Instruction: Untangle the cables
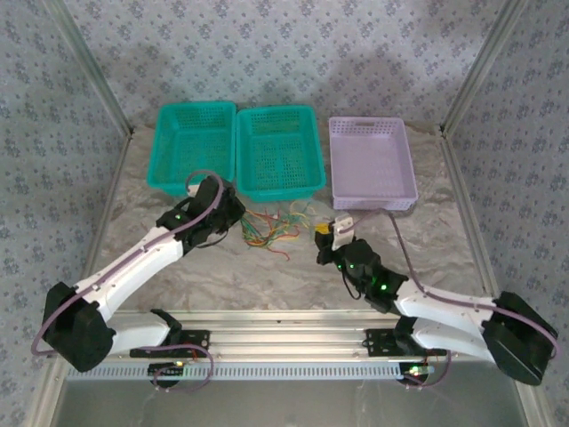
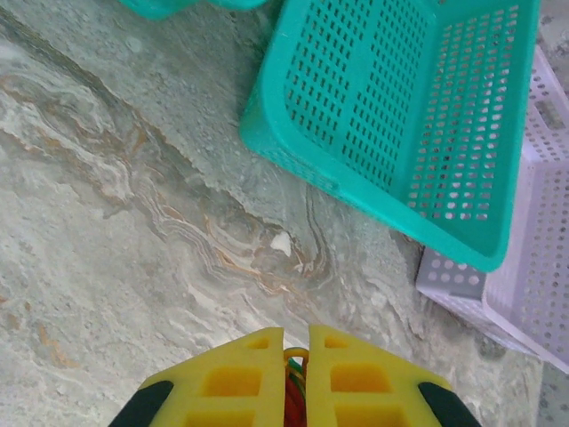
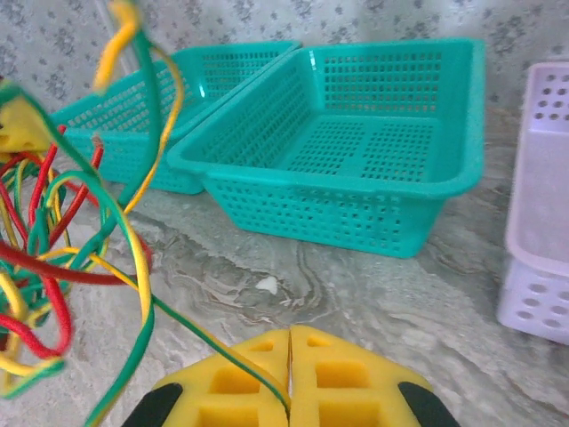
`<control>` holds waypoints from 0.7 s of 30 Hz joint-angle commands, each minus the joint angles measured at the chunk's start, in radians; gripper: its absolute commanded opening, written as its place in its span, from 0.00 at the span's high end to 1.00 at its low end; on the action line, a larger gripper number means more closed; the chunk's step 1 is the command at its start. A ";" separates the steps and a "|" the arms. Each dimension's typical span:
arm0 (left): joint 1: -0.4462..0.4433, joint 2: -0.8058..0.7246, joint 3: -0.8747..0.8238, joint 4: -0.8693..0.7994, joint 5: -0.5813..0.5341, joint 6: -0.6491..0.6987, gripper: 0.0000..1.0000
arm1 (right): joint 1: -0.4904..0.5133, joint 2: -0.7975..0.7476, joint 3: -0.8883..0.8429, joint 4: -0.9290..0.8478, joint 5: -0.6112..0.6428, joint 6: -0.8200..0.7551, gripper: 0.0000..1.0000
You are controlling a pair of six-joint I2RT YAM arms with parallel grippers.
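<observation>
A marbled table [image 1: 222,276] was laid with a middle basket [image 1: 277,109], a left basket [image 1: 196,106] and a lilac basket [image 1: 368,121] flanking it. In front of the middle basket, the left gripper [image 2: 295,334] and right gripper [image 3: 290,334] were each pinched onto the cables [image 1: 267,229], which were strung between them.

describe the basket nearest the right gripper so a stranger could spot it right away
On the marbled table, a row of perforated baskets lines the far edge. Go to its right end, just beyond the right gripper. It is the only lilac basket, standing slightly apart, while the left teal basket and middle teal basket sit side by side.
</observation>
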 commanded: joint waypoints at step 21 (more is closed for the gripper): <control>0.119 -0.173 -0.037 -0.191 -0.074 0.133 1.00 | -0.334 -0.364 0.192 -0.709 0.219 0.155 1.00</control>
